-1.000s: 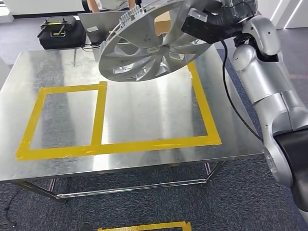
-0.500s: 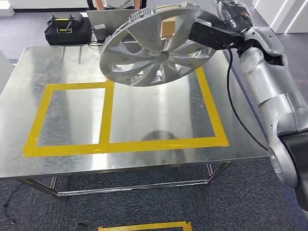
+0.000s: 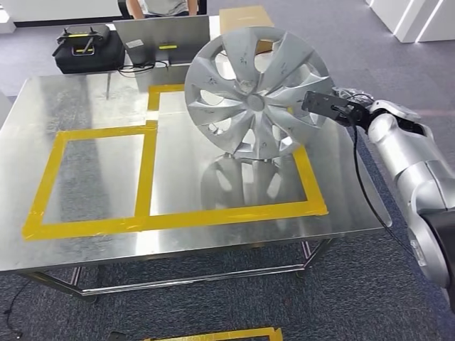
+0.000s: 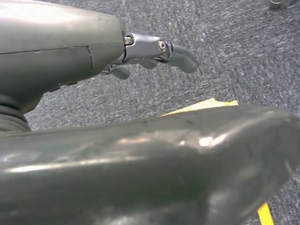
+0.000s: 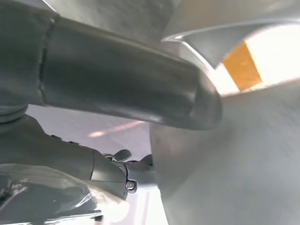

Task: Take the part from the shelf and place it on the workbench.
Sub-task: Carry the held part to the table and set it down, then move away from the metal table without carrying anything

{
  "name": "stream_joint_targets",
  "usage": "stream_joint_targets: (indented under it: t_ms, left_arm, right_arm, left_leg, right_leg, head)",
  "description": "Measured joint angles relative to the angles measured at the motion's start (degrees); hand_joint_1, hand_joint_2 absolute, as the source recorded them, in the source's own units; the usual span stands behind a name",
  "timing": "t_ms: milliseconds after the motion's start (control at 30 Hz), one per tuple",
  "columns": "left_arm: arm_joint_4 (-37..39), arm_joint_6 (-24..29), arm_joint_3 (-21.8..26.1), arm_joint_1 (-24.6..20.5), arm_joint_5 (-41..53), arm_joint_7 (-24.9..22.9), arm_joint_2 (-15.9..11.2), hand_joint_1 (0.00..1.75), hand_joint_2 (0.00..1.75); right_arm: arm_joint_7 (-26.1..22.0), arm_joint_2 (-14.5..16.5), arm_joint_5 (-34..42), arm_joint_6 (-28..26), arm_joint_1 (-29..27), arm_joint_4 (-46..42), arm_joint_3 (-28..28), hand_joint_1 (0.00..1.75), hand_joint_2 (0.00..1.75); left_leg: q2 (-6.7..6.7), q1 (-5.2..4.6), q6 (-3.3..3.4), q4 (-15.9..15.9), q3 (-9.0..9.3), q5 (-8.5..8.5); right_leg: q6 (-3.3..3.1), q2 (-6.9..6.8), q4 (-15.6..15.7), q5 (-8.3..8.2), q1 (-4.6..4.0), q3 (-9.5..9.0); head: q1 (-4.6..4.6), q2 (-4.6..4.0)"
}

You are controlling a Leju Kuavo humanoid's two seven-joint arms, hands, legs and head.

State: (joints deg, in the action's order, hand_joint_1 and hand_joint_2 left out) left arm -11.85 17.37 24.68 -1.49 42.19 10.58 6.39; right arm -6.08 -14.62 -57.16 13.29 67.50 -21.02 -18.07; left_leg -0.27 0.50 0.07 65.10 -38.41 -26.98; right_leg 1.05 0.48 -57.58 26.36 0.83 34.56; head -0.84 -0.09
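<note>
1. The right hand [image 3: 328, 106] grasps the silver hubcap [image 3: 257, 92] at its rim; in the right wrist view the thumb [image 5: 134, 79] lies across the hubcap's surface.
2. The hubcap stands tilted on edge, its lower rim on or just above the metal workbench [image 3: 97, 234]; contact cannot be confirmed. Its reflection shows on the bench top directly beneath it.
3. The hubcap sits over the larger of the two yellow tape rectangles [image 3: 230, 213] marked on the workbench.
4. The left hand [image 4: 155, 51] hangs over grey carpet [image 4: 229, 61], fingers extended and apart, holding nothing.
5. Beyond the workbench: a black case [image 3: 88, 50], a cardboard box [image 3: 244, 18] and a person [image 3: 158, 7].
</note>
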Motion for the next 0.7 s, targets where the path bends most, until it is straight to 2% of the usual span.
stream_joint_targets:
  t_ms: [33, 67, 133, 200, 267, 333, 367, 400, 433, 500, 533, 567, 600, 700]
  left_arm:
    - [0.0, 0.0, 0.2, -0.1, 0.1, 0.1, 0.0, 0.00, 0.00]
    - [0.0, 0.0, 0.4, -0.1, 0.2, 0.1, -0.1, 0.00, 0.00]
    - [0.0, 0.1, 0.6, -0.1, 0.4, 0.2, -0.1, 0.00, 0.00]
    - [0.0, 0.1, 0.7, -0.1, 0.8, 0.3, -0.1, 0.00, 0.00]
    - [0.0, 0.3, 0.8, -0.1, 1.1, 0.3, -0.2, 0.00, 0.00]
    - [0.0, 0.5, 0.9, -0.2, 1.2, 0.3, -0.3, 0.00, 0.00]
    - [0.0, 0.5, 1.0, -0.2, 1.2, 0.3, -0.3, 0.00, 0.00]
    - [0.0, 0.5, 1.0, -0.2, 1.2, 0.3, -0.3, 0.00, 0.00]
    - [0.0, 0.5, 1.0, -0.2, 1.2, 0.3, -0.3, 0.00, 0.00]
    - [0.0, 0.6, 1.1, -0.3, 1.2, 0.3, -0.3, 0.00, 0.00]
    - [0.0, 0.6, 1.1, -0.3, 1.2, 0.3, -0.3, 0.00, 0.00]
    - [0.0, 0.7, 1.1, -0.3, 1.3, 0.3, -0.3, 0.00, 0.00]
    - [0.0, 0.7, 1.2, -0.3, 1.3, 0.3, -0.3, 0.00, 0.00]
    - [0.0, 0.8, 1.6, -0.3, 1.3, 0.3, -0.3, 0.00, 0.00]
  right_arm:
    - [0.9, -0.4, -0.6, 2.2, 0.0, 0.5, -0.1, 0.00, 0.00]
    - [1.8, -1.0, -1.5, 5.2, 0.0, 1.1, -0.4, 0.00, 0.00]
    - [2.4, -2.3, -2.8, 10.9, -0.7, 2.0, -1.3, 0.00, 0.00]
    - [1.8, -3.5, -3.2, 13.2, -1.7, 2.5, -2.1, 0.00, 0.00]
    - [1.5, -4.5, -3.2, 13.6, -2.2, 3.0, -2.7, 0.00, 0.00]
    - [1.6, -4.9, -3.1, 13.5, -2.6, 3.5, -3.1, 0.00, 0.00]
    - [1.8, -4.9, -3.1, 13.4, -3.0, 3.8, -3.3, 0.00, 0.00]
    - [2.0, -4.9, -3.0, 13.3, -3.4, 3.9, -3.5, 0.00, 0.00]
    - [2.2, -4.9, -3.0, 13.2, -3.7, 4.1, -3.6, 0.00, 0.00]
    - [2.2, -4.9, -2.9, 12.5, -3.8, 4.2, -3.9, 0.00, 0.00]
    - [2.0, -4.9, -2.9, 11.9, -3.7, 4.1, -4.0, 0.00, 0.00]
    - [1.8, -4.9, -2.8, 11.2, -3.7, 4.1, -4.1, 0.00, 0.00]
    - [1.6, -4.9, -2.7, 10.5, -3.8, 4.1, -4.1, 0.00, 0.00]
    - [1.2, -4.8, -2.6, 9.3, -4.2, 4.1, -4.4, 0.00, 0.00]
  left_leg:
    - [0.00, -0.05, 0.21, -3.1, 1.42, 0.99]
    - [-0.03, -0.11, 0.38, -4.9, 2.25, 1.29]
    - [-0.16, -0.19, 0.81, -5.8, 2.55, 1.02]
    - [-0.30, -0.04, 1.48, -6.1, 2.66, 1.24]
    - [-0.30, 0.09, 2.07, -6.4, 2.75, 1.45]
    - [-0.21, 0.00, 2.31, -6.4, 2.74, 1.43]
    - [-0.16, -0.04, 2.34, -6.3, 2.75, 1.41]
    - [-0.14, -0.05, 2.35, -6.3, 2.76, 1.40]
    - [-0.14, -0.06, 2.33, -6.3, 2.77, 1.39]
    - [-0.16, -0.11, 2.22, -6.2, 2.78, 1.33]
    - [-0.20, -0.22, 2.05, -6.1, 2.71, 1.29]
    - [-0.23, -0.33, 1.82, -6.1, 2.65, 1.30]
    - [-0.27, -0.41, 1.53, -6.1, 2.59, 1.36]
    - [-0.29, -0.37, 0.60, -5.8, 2.40, 1.10]
  right_leg:
    - [0.23, 0.07, -0.1, 0.14, -0.09, 0.05]
    - [0.52, 0.09, -0.2, 0.20, -0.18, 0.08]
    - [1.15, -0.06, 0.0, 0.22, -0.24, 0.03]
    - [1.78, -0.25, -0.5, 0.85, -0.10, 0.46]
    - [2.19, -0.30, -4.7, 3.44, 0.00, 2.66]
    - [2.37, -0.30, -12.3, 6.71, -0.02, 6.24]
    - [2.42, -0.31, -15.1, 7.45, -0.03, 7.66]
    - [2.42, -0.31, -16.0, 7.15, -0.02, 8.20]
    - [2.36, -0.32, -14.5, 5.84, -0.01, 7.59]
    - [2.17, -0.36, -7.0, 2.18, -0.01, 3.93]
    - [2.00, -0.35, -3.5, 1.01, -0.07, 2.00]
    - [1.83, -0.36, -1.2, 0.50, -0.15, 0.72]
    - [1.61, -0.34, -0.3, 0.53, -0.26, 0.12]
    - [0.71, -0.37, -0.1, 0.19, -0.18, -0.07]
  head:
    - [-0.04, 0.00]
    - [-0.07, 0.00]
    - [-0.08, 0.00]
    - [-0.09, 0.00]
    - [-0.30, 0.00]
    - [-0.43, 0.00]
    - [-0.43, 0.00]
    - [-0.45, 0.00]
    - [-0.46, 0.00]
    - [-0.47, 0.00]
    - [-0.45, 0.00]
    - [-0.43, 0.00]
    - [-0.42, 0.00]
    - [-0.37, 0.00]
